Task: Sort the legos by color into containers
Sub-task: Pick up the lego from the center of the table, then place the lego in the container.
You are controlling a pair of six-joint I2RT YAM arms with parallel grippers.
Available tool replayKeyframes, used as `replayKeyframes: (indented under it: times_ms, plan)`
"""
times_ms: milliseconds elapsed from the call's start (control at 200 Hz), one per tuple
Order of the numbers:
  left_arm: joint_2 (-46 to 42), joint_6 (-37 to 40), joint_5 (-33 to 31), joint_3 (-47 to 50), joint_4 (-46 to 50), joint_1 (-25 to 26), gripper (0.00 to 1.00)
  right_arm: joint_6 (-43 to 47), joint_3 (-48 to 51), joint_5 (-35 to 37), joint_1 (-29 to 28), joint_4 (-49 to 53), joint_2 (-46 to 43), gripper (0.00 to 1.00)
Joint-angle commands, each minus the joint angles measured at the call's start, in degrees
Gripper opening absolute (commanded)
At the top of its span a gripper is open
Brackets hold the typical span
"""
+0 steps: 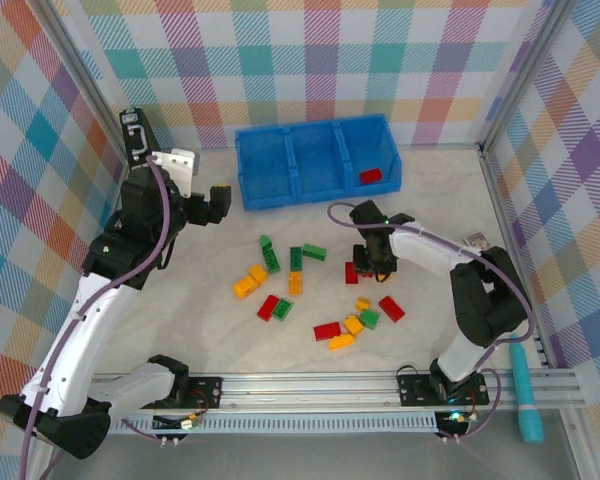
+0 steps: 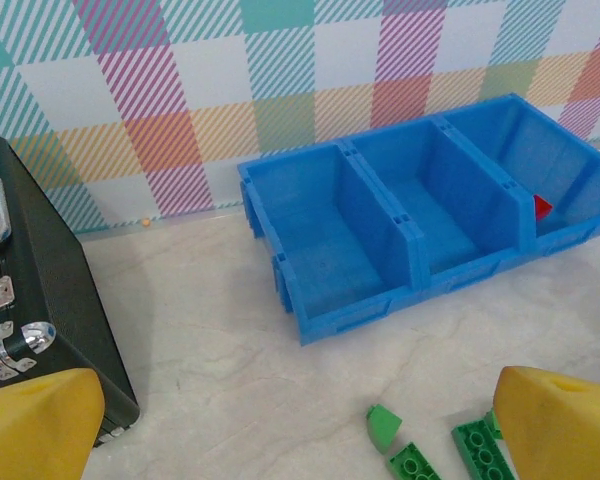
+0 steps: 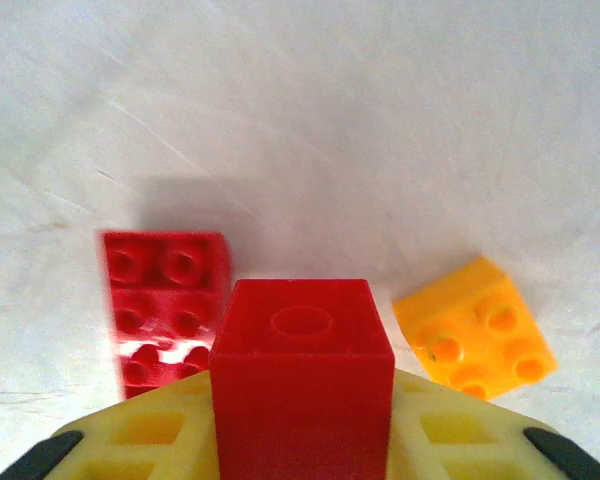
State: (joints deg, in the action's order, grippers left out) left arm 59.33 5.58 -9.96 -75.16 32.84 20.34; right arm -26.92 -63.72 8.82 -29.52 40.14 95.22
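Right wrist view shows me a red square brick (image 3: 302,350) pinched between the yellow fingers (image 3: 130,435) of my right claw (image 3: 302,445), one finger pressed on each side of it. Just past the claw on its left lies a red oblong brick (image 3: 160,310), studs up and partly hidden behind the held one. An orange brick (image 3: 475,330) sits tilted on the claw's right, close by but apart. I cannot tell whether the pinched brick has left the table (image 3: 380,120). From the top external camera the right claw (image 1: 372,262) hangs low over the loose legos (image 1: 295,285), most of them scattered to its left and back toward the arm bases. The blue bins (image 1: 310,196) stand beyond it, with one red brick (image 1: 370,176) in the right compartment. My left claw (image 1: 218,203) hangs just left of the bins. Its wrist camera shows that claw (image 2: 300,430) spread wide, with the bins (image 2: 410,250) ahead, a black case (image 2: 40,300) to its left and green bricks (image 2: 412,463) just below its right finger.
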Motion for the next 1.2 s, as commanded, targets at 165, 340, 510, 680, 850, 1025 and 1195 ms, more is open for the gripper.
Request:
replayKeyframes:
  times_ms: [165, 340, 510, 680, 850, 1025, 1195]
  plan:
    - [-1.49, 0.21, -2.11, 0.59, -1.29, -0.47, 1.00, 13.13, -19.36, 6.04, 5.96, 3.29, 5.12, 0.37]
    - [-2.54, 0.35, -1.69, 1.02, -1.72, -0.47, 1.00, 18.53, -30.54, 8.32, 9.35, -0.92, 13.27, 0.37]
    - [-1.85, 0.39, 0.17, 0.28, -1.29, -0.40, 1.00, 18.14, -40.55, 7.18, 11.46, -5.74, 22.47, 0.38]
    - [-1.25, -0.05, -0.34, -0.57, -0.94, -0.30, 1.00, 17.82, -54.86, 6.61, 13.00, -4.25, 34.32, 0.39]
    - [-1.07, 0.57, -1.38, -1.45, -0.28, 0.58, 1.00, 19.18, -64.68, 8.70, 13.35, -2.85, 41.16, 0.47]
    - [0.11, 1.45, -3.23, -1.86, 0.43, 1.62, 1.00, 19.96, -65.01, 7.60, 13.61, -3.77, 39.88, 0.55]
    - [1.25, 1.37, -2.35, -2.30, 0.87, 1.81, 1.00, 20.05, -62.69, 6.47, 13.65, -0.89, 35.74, 0.57]
